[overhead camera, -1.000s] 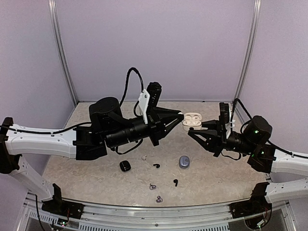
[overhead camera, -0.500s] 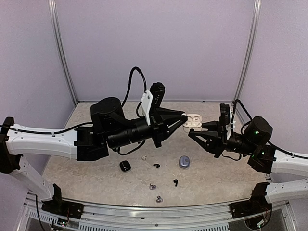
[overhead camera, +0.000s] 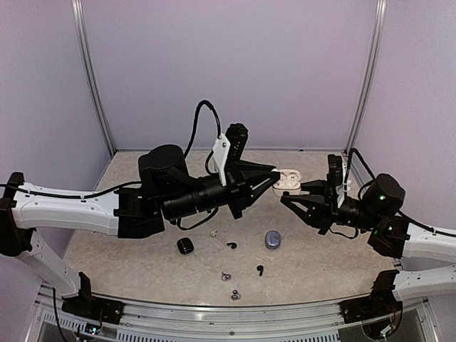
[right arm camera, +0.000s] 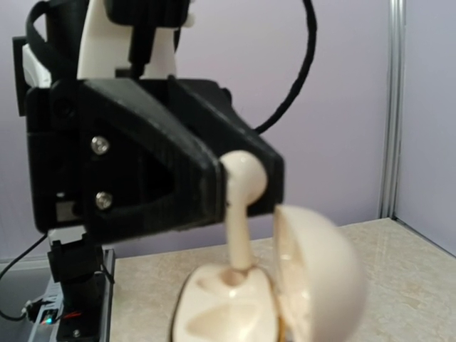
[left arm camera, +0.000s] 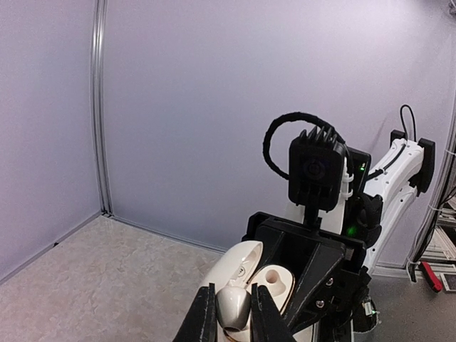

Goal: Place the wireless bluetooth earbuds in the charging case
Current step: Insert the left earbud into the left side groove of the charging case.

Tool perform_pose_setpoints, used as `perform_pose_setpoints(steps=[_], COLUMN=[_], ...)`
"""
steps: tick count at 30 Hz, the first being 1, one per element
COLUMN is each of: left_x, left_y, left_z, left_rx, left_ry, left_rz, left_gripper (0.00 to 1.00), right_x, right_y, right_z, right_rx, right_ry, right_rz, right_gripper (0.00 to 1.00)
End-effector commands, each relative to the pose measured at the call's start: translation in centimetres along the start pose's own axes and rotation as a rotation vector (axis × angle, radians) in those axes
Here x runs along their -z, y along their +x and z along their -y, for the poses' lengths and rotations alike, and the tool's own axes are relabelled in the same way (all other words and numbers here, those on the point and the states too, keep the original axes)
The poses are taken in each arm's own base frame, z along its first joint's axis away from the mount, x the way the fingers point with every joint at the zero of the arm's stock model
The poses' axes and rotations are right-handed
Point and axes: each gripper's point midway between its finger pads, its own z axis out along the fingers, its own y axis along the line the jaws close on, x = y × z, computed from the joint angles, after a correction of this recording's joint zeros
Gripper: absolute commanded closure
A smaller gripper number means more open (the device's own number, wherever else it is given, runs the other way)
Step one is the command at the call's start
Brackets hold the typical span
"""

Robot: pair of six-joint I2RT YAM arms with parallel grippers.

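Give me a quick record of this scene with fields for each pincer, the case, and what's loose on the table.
left pincer: shut on a white earbud, stem down into the white charging case
right pincer: shut on that case, held off the table
case lid: open
loose on table: two black earbuds, black case, blue-grey case

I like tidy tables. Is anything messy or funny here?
Yes. Several tiny black and silvery earbuds lie scattered loose on the speckled beige table, outside the small black case and round grey case beside them.
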Motion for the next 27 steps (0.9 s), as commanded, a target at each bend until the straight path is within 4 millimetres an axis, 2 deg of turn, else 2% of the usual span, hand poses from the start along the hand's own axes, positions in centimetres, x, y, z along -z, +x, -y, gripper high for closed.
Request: perform_pose_setpoints(steps=[1, 22, 27], left_x=[-0.1, -0.7, -0.7], left_y=[0.5, 2.2, 2.6], left_z=[-0.2, -0.7, -1.7], left_rx=[0.008, 0.016, 0.047], left_ry=[-0.001, -0.022, -0.075], left_rz=[-0.002, -0.044, -0.056], left_gripper=[0.94, 0.93, 0.86], right_x=[0.5, 0.5, 0.6], right_y=[-1.8, -2.0, -2.2], right_z=[-0.2, -0.3, -0.3], right_rx=[0.019, 0.021, 0.035], right_ry=[0.011, 0.01, 0.01], right_rz=[0.066, 0.078, 0.087], right_gripper=[0.99, 0.99, 0.99])
